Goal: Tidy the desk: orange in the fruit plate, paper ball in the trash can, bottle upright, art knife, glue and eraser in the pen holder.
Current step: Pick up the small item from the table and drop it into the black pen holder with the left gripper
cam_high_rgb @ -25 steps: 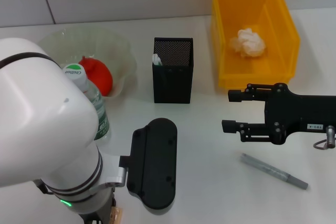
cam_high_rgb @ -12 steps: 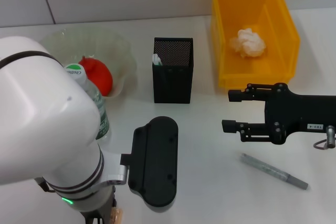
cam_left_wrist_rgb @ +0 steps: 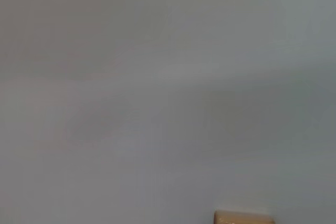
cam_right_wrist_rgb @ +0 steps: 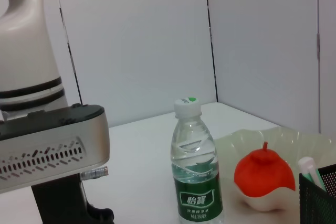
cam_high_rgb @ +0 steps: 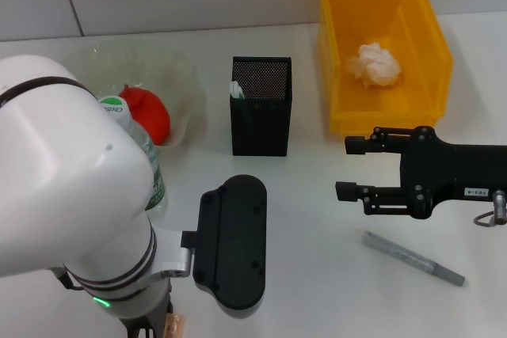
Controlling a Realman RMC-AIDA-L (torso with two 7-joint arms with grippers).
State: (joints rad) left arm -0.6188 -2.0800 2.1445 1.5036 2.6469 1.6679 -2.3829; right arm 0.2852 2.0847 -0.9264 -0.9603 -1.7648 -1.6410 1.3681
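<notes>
The orange lies in the pale-green fruit plate; both also show in the right wrist view, orange and plate. The bottle stands upright beside the plate, partly behind my left arm, and shows in the right wrist view. The paper ball lies in the yellow trash can. The black mesh pen holder holds a white glue stick. The grey art knife lies on the table, just nearer than my open, empty right gripper. The tan eraser sits at the near edge beside my left gripper, which is mostly hidden under its arm. The eraser also shows at the edge of the left wrist view.
My bulky white left arm and its black housing fill the near left of the table. A white wall runs behind the table. The right wrist view shows the pen holder's corner.
My left gripper has closed slightly. The right arm and all objects have not moved.
</notes>
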